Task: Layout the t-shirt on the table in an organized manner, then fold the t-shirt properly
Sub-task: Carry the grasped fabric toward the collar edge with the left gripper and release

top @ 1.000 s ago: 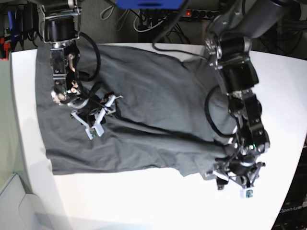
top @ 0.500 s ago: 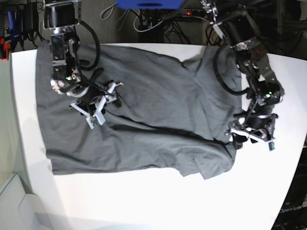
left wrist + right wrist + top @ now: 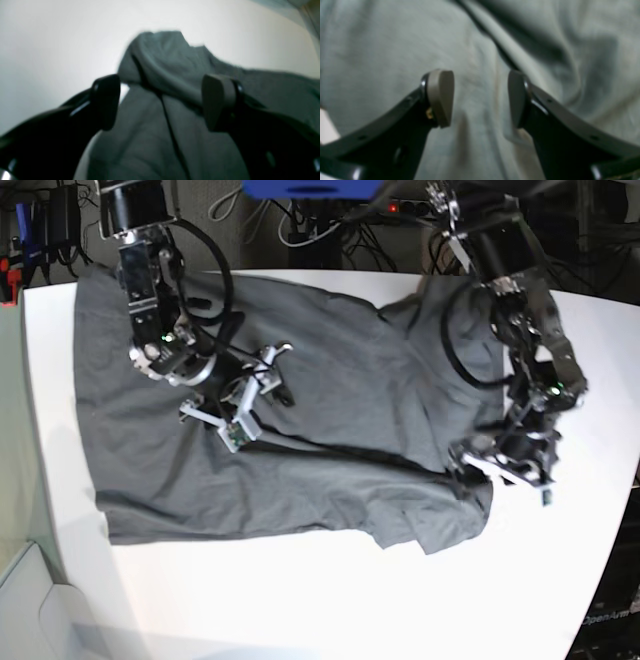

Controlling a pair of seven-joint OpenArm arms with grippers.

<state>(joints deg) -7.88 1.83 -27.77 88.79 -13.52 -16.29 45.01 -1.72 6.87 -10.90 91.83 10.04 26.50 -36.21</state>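
Across the table [image 3: 330,610], centre frame, the shirt [image 3: 330,390] lies spread but creased. Layout step, I judge. Left gripper [image 3: 497,465] hangs spread over the lower-right sleeve, holding nothing; right gripper [image 3: 240,395] gapes over mid-cloth, empty. Next: pinch sleeve, pull flat.

I see the t-shirt [image 3: 300,410] spread across the worktop [image 3: 300,600], reaching its far edge, with 2 grippers, left gripper [image 3: 497,465] and right gripper [image 3: 245,395], over it.

Behind the work surface, tangled black cables [image 3: 330,235] and a power strip [image 3: 415,207] sit in shadow.
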